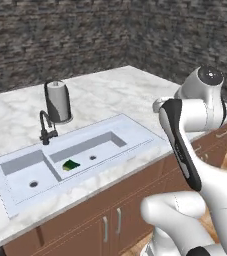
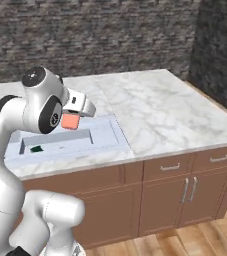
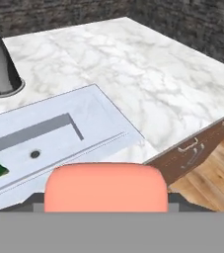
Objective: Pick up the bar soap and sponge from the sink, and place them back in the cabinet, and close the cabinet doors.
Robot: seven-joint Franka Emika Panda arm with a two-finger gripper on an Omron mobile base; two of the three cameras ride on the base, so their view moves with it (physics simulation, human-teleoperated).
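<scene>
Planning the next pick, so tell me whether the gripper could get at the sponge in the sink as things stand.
Probably not yet. The sponge lies uncovered in the sink basin, nothing over it, but the gripper is short of the sink with its jaws shut on the bar soap, which would have to be put away first.

Marble counter (image 1: 110,95), inset sink (image 1: 135,134), paper-towel roll (image 1: 58,101)
</scene>
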